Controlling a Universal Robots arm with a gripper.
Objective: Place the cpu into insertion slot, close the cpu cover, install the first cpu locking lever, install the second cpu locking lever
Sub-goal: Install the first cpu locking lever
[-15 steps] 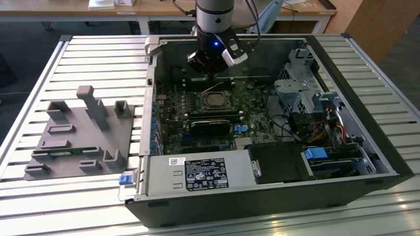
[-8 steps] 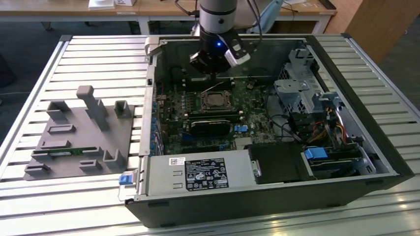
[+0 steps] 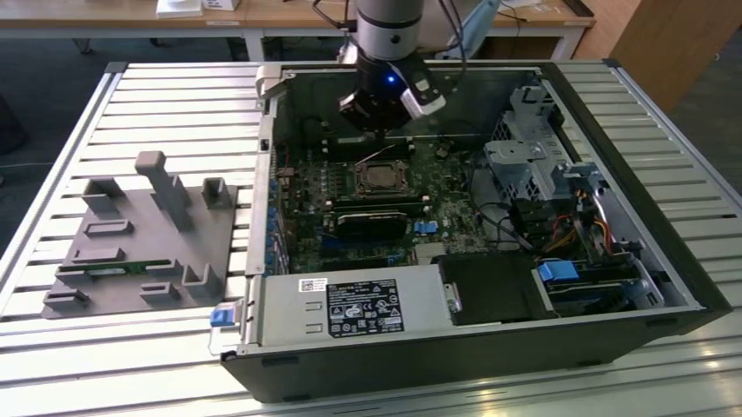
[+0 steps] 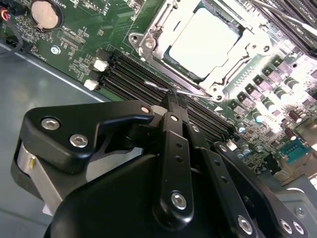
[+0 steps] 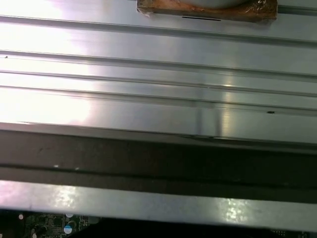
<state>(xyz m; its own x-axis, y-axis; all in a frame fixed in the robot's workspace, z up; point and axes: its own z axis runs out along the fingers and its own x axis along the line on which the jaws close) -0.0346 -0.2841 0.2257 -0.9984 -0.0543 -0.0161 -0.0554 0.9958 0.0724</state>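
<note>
In the second wrist view the cpu (image 4: 200, 42) lies flat in the insertion slot (image 4: 140, 42), silvery top up. The cpu cover (image 4: 232, 60) lies down around it as a shiny frame. A thin wire locking lever (image 4: 157, 84) runs along the socket's side, its hooked end at my fingertips. My gripper (image 4: 176, 99) is shut, its two black fingers (image 4: 171, 129) pressed together with the tips against that lever. In the exterior view the gripper (image 3: 374, 122) hangs inside the grey case just behind the socket (image 3: 380, 178), and the lever (image 3: 374, 157) slants up towards it.
Black memory strips (image 4: 130, 74) lie between my fingers and the socket; a coin battery (image 4: 44, 14) sits nearby. Drive cages (image 3: 533, 165) and cables crowd the exterior view's right. The power supply (image 3: 347, 308) is in front, and a grey fixture block (image 3: 139, 234) stands on the slatted table (image 5: 158, 74).
</note>
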